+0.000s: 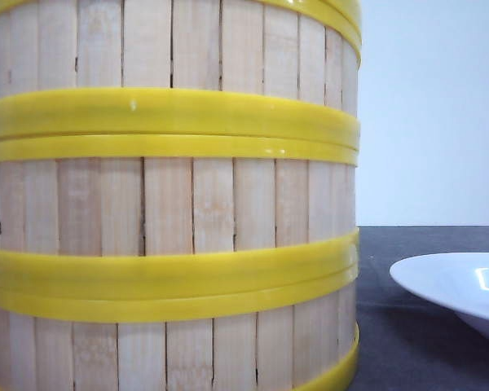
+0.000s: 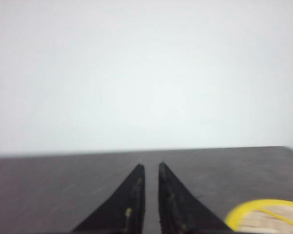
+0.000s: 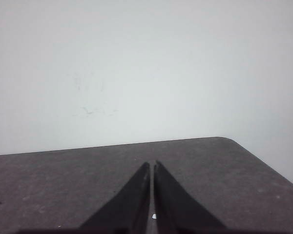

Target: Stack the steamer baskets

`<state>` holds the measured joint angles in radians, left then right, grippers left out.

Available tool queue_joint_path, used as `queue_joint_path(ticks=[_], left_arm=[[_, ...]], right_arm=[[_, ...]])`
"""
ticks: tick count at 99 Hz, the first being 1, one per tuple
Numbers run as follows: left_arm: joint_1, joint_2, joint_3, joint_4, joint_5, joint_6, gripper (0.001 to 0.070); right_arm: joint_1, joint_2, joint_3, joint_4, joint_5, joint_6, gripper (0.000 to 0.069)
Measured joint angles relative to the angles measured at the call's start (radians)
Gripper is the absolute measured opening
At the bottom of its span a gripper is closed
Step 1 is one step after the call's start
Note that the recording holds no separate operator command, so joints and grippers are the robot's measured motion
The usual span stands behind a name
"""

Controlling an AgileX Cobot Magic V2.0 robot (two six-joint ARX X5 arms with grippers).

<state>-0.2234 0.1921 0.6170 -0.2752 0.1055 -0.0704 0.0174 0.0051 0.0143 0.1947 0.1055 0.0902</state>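
- Baskets [image 1: 171, 204]: three tiers standing stacked directly before the front camera, filling its left side; yellow bands meet evenly at both visible joints.
- Plate [image 1: 460, 289]: white, on the table just right of the stack, apart from it.
- Left gripper [image 2: 150, 168]: fingers nearly together, holding nothing; a yellow-rimmed round piece [image 2: 268, 217] lies beside it.
- Right gripper [image 3: 152, 165]: fingers closed, empty, over bare table [image 3: 63, 185].
- Judgement: stack appears complete; keep both arms clear, avoid nudging it.

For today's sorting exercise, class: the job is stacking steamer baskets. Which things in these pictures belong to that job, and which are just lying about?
Belong to the job:
- stacked round bamboo-slat steamer baskets with yellow bands
- left gripper, nearly closed, empty
- right gripper, closed, empty
- yellow-rimmed round steamer piece, only partly seen

Just lying about:
- shallow white plate
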Motion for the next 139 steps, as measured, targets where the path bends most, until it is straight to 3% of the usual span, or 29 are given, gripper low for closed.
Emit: queue_joint_path(ticks=[6, 31, 39, 56, 83, 109, 139], left_arm=[[0.041, -0.029, -0.104, 0.079, 0.05, -0.013, 0.0025], [0.123, -0.135, -0.395, 0.199, 0.089, -0.16, 0.0025], [0.128, -0.179, -0.438, 0.267, 0.084, -0.188, 0.0025], [0.128, -0.188, -0.505, 0.333, 0.004, -0.234, 0.0025], [0.128, -0.186, -0.585, 0.426, -0.01, -0.24, 0.0025], [0.128, -0.188, -0.585, 0.407, -0.137, -0.211, 0.0025], [0.128, -0.188, -0.585, 0.414, -0.144, -0.211, 0.0025]], right_arm=[[0.0, 0.0, 0.0, 0.0, 0.0, 0.0, 0.001], [0.0, 0.0, 0.0, 0.0, 0.0, 0.0, 0.001], [0.0, 0.0, 0.0, 0.0, 0.0, 0.0, 0.001], [0.0, 0.0, 0.0, 0.001, 0.001, 0.0, 0.001], [0.0, 0.0, 0.0, 0.004, 0.0, 0.0, 0.001], [0.0, 0.0, 0.0, 0.004, 0.0, 0.0, 0.001], [0.0, 0.0, 0.0, 0.004, 0.0, 0.0, 0.001]])
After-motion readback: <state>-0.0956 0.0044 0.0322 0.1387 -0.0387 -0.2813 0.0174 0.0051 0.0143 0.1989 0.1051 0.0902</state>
